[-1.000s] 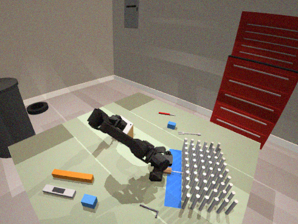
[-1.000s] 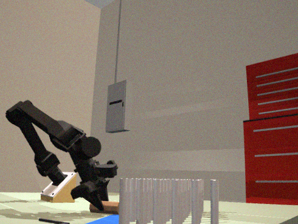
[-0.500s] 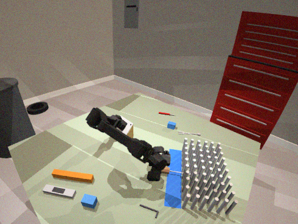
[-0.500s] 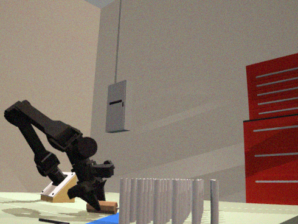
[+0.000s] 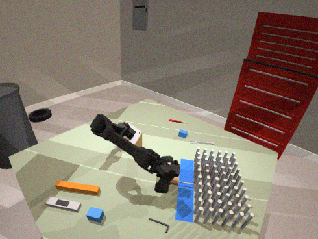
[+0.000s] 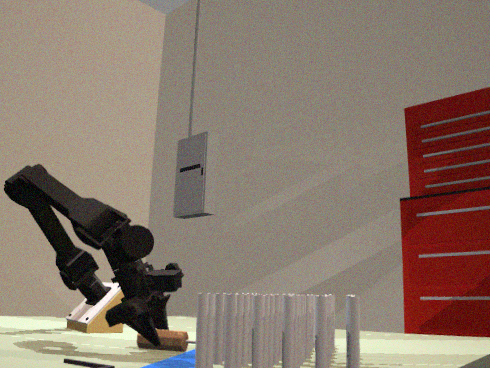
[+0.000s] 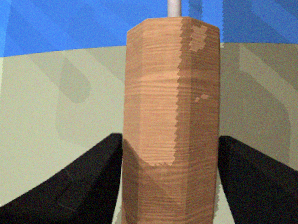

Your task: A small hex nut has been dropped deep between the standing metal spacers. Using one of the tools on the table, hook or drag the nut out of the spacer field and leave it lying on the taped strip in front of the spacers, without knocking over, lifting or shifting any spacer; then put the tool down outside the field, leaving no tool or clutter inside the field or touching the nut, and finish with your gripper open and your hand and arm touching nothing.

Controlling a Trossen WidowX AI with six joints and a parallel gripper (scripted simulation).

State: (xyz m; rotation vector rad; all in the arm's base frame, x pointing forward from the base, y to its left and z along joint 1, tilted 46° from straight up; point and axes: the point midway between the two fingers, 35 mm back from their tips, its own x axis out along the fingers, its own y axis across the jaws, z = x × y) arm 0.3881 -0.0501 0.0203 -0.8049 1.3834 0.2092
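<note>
My gripper [image 5: 168,182] [image 6: 161,338] [image 7: 170,144] is shut on the wooden handle [image 5: 174,180] [image 6: 173,340] [image 7: 155,90] of a tool, low over the table. The tool's thin metal shaft [image 5: 187,183] [image 6: 191,343] [image 7: 174,7] runs from the handle across the blue taped strip [image 5: 186,169] [image 6: 172,361] [image 7: 60,25] toward the spacers. Its far end is hidden among them. The metal spacers [image 5: 247,221] [image 6: 352,330] stand upright in a dense field. I cannot make out the hex nut in any view.
A black hex key [image 5: 159,222] [image 6: 87,363] lies in front. A wrench-like tool [image 5: 202,142], a red screwdriver [image 5: 176,121] and a blue block [image 5: 183,134] lie toward the back. An orange bar [image 5: 78,188], a grey device [image 5: 73,205] and another blue block [image 5: 95,214] lie at left.
</note>
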